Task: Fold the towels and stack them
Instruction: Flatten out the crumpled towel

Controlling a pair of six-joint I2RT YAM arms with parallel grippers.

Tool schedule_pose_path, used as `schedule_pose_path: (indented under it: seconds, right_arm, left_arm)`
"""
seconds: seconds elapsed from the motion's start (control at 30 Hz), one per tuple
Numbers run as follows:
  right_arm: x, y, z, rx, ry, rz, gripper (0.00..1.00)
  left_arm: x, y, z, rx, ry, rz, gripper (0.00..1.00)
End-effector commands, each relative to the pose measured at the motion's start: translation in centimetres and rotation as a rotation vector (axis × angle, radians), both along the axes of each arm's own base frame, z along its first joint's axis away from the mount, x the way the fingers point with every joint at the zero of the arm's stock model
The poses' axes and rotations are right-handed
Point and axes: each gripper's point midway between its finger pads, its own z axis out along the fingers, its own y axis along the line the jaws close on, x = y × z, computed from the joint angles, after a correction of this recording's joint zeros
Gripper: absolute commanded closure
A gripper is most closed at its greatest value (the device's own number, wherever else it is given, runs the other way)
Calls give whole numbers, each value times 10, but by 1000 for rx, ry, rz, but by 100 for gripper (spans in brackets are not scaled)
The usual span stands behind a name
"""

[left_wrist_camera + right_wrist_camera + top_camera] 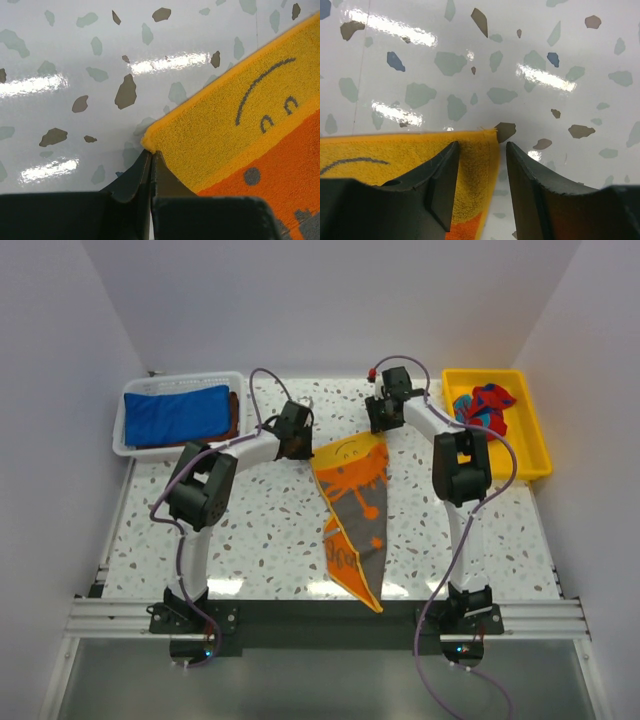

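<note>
An orange towel with grey spots and a yellow border (360,500) lies lengthwise in the middle of the table, its near end over the front edge. My left gripper (298,440) sits at its far left corner. In the left wrist view the jaws (151,151) are shut, pinching the tip of the towel (240,135). My right gripper (380,422) is at the far right corner. In the right wrist view it (482,145) stands open, straddling the edge of the towel (395,155). A blue towel (178,412) lies on a brown one (233,415).
The white basket (185,377) holding the blue and brown towels stands at the far left. A yellow tray (525,445) at the far right holds a crumpled red towel with blue patches (485,408). White walls close in the table on three sides.
</note>
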Motion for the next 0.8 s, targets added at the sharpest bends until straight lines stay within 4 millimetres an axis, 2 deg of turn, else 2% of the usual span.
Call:
schedule_pose_path:
  seconds: [0.0, 0.2, 0.33, 0.43, 0.47, 0.53, 0.57, 0.63, 0.67, 0.77]
  right_arm:
    - [-6, -1, -15, -18, 51, 31, 53]
    - [-26, -5, -33, -56, 141, 45, 53]
    - [-39, -3, -41, -72, 182, 69, 61]
    - [-43, 0, -44, -68, 196, 94, 78]
    - [-43, 2, -41, -62, 190, 97, 86]
    - [-40, 5, -35, -46, 177, 99, 96]
    - [-37, 7, -25, -39, 159, 100, 98]
    - [-30, 13, -6, -12, 114, 100, 99]
    - [-24, 14, 16, 2, 64, 96, 100]
    - [-8, 16, 64, 30, -58, 62, 100]
  left_arm:
    - [4, 0, -3, 21, -28, -20, 100]
    - [2, 3, -6, 38, -22, -18, 100]
    - [3, 7, -4, 59, -32, -20, 100]
    - [5, 11, -4, 82, -43, -23, 100]
    - [7, 12, -3, 87, -51, -25, 100]
    - [10, 14, -1, 93, -65, -46, 100]
    - [11, 15, 0, 95, -70, -50, 100]
    - [21, 20, 16, 94, -113, -58, 100]
    - [24, 18, 24, 81, -135, -73, 100]
    - [46, 21, 82, 80, -278, -112, 100]
